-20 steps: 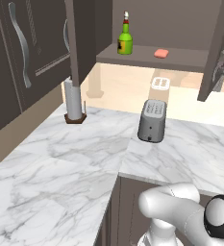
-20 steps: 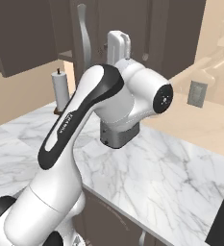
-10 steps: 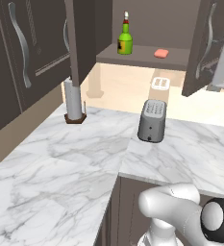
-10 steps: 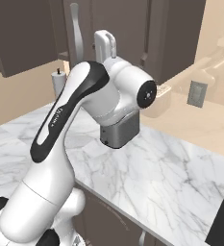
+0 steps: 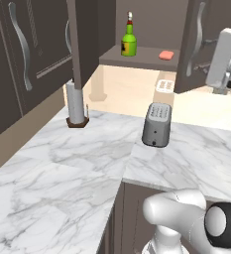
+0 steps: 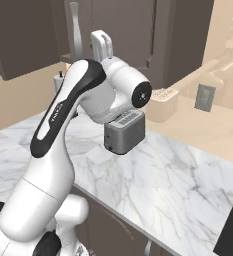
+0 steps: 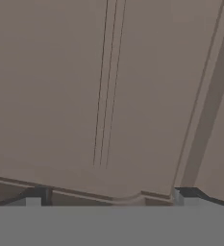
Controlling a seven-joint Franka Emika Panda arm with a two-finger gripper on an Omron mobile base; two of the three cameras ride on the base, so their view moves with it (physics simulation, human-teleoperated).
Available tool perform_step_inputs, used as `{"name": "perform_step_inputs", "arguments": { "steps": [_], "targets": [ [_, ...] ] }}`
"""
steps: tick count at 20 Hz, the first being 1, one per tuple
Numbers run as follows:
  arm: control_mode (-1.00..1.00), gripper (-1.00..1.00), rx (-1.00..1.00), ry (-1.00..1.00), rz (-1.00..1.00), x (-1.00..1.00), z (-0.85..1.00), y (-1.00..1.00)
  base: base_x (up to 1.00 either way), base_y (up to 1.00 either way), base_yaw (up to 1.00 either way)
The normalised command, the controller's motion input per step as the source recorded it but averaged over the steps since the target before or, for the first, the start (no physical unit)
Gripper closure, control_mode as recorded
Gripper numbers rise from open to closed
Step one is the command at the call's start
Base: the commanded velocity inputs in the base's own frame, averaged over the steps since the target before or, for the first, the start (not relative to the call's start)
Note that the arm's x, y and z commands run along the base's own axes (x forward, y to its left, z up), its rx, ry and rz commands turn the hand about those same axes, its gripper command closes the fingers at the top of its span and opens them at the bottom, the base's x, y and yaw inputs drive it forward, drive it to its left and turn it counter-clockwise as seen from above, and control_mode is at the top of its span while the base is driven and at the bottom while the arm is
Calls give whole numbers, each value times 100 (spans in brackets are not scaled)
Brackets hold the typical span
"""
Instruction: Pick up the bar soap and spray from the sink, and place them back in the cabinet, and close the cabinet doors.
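One spray (image 5: 129, 39), a green bottle with a yellow label and red-and-white top, stands upright on the brown shelf (image 5: 142, 53) of the open cabinet (image 5: 146, 20). One bar soap (image 5: 166, 55), salmon-pink and flat, lies on the same shelf to the right of the bottle, apart from it. Two cabinet doors stand open: the left door (image 5: 82, 39) swung out edge-on, the right door (image 5: 197, 44) angled outward with its curved silver handle (image 5: 201, 37) showing.

The tool (image 7: 111, 202) is released, its two dark fingertips (image 7: 36, 196) spread wide with nothing between them. In the hand view it faces a dark brown door panel up close. In the left base view the white hand (image 5: 226, 59) sits just beside the right door's outer face, well to the right of soap and bottle.

Below, on the marble table (image 5: 87, 163), stand one grey toaster (image 5: 156, 124) and one paper towel holder (image 5: 77, 106)
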Motion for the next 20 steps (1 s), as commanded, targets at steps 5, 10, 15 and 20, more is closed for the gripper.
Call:
{"name": "perform_step_inputs", "arguments": {
  "steps": [5, 10, 15, 20],
  "targets": [
    [-100, -100, -2, -4, -3, 28, 0, 25, 0, 0, 0],
    [-100, -100, -2, -1, -8, 20, 0, 27, 0, 0, 0],
    [-100, -100, 0, 0, -11, 16, 0, 32, 0, 0, 0],
    [-100, -100, 0, 0, -12, 16, 0, 30, 0, 0, 0]
  ]
}}
